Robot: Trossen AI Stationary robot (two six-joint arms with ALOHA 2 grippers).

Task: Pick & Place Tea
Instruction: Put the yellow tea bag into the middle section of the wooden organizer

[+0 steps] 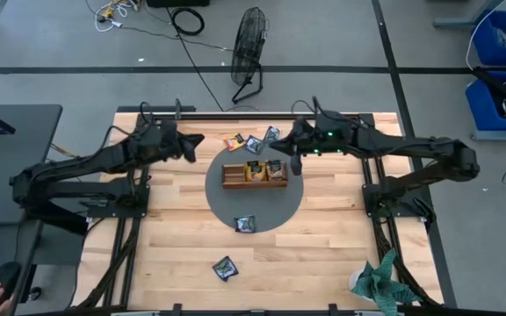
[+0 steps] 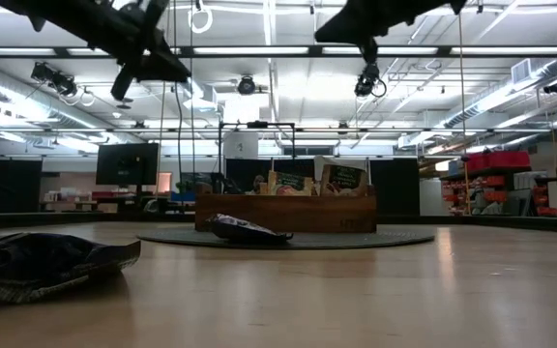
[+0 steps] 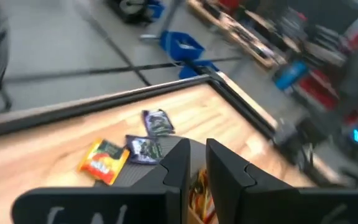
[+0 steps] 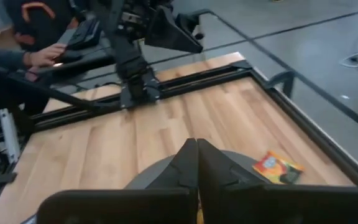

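A brown wooden tray [image 1: 253,175] stands on a round grey mat [image 1: 227,206] at mid-table, with tea sachets upright in it [image 2: 341,178]. Three sachets lie flat beyond the tray: orange [image 3: 103,160], blue [image 3: 145,149] and another [image 3: 158,121]. One more lies on the mat's near edge [image 1: 245,224], and one on the wood nearer the front [image 1: 226,268]. My left gripper [image 3: 196,163] hovers high, left of the tray, open by a narrow gap with nothing in it. My right gripper [image 4: 196,152] hangs shut and empty above the tray's right end [image 1: 295,162].
A black rail frame [image 1: 235,112] edges the table's far side. A fan [image 1: 249,39] stands on the floor beyond it. A green-and-white object [image 1: 380,283] sits at the near right corner. A person's hand [image 4: 42,56] shows beyond the table's left side.
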